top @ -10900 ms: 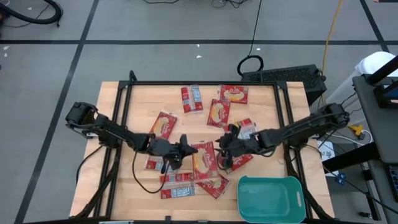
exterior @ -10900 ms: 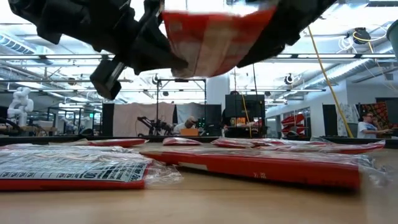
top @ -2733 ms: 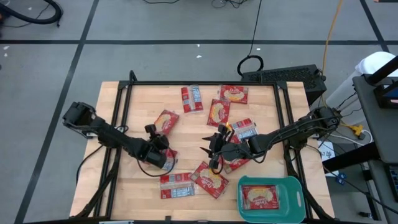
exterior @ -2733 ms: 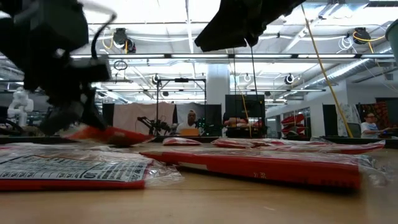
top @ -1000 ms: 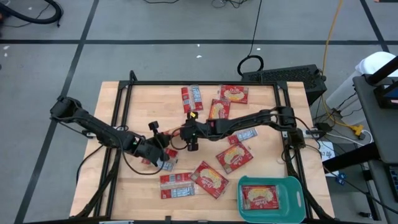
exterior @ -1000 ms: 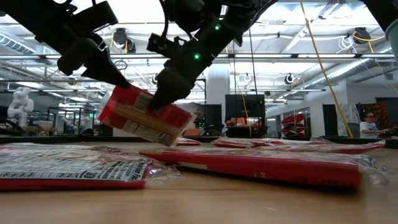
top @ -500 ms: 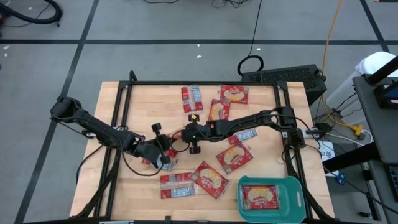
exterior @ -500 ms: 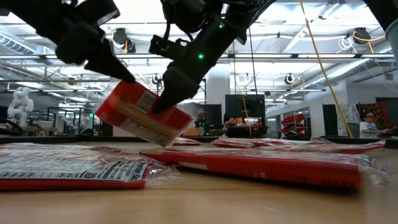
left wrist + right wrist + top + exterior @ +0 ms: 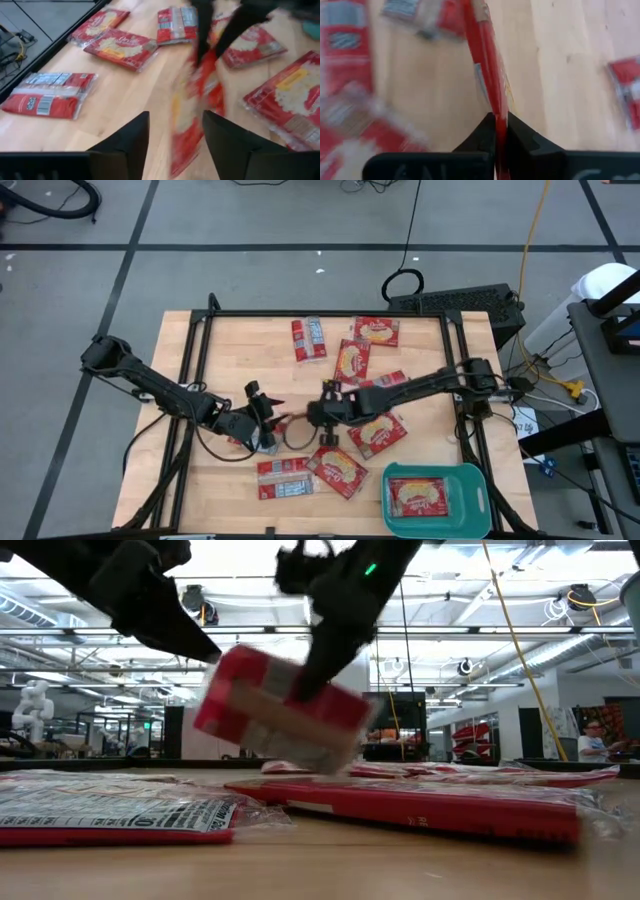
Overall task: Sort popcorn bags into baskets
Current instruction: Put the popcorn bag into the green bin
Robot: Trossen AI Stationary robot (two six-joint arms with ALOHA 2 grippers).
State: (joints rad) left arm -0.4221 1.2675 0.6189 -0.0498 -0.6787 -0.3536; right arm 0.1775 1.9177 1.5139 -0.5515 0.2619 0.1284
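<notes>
One red popcorn bag (image 9: 285, 710) hangs in the air over the table's middle, with my right gripper (image 9: 499, 117) shut on it. In the high view this bag (image 9: 293, 423) shows edge-on between the two arms. My left gripper (image 9: 175, 117) stands open just to the left of it; the bag (image 9: 192, 112) passes in front of its fingers and touches neither. The teal basket (image 9: 470, 480) stands at the near right corner with one bag (image 9: 418, 498) lying flat inside. Several more bags lie flat on the wood. My right gripper pinches the bag's upper edge (image 9: 322, 680) between its two fingers, coming from above and pointing down. In the right wrist view the bag (image 9: 487, 75) runs edge-on straight out from the shut fingers. The bag is tilted, lifted clear of the table.
Loose bags lie at the far side (image 9: 308, 338) (image 9: 376, 330) (image 9: 351, 360), right of centre (image 9: 378, 432) and near the front edge (image 9: 336, 468) (image 9: 285, 478). A black frame (image 9: 300, 313) runs around the tabletop. A person (image 9: 592, 740) sits far off in the room.
My left gripper has let go of the lifted bag, which my right gripper has taken by its upper edge. My right gripper has then carried the bag toward the table's right and near edge, still clear of the table and tilted.
</notes>
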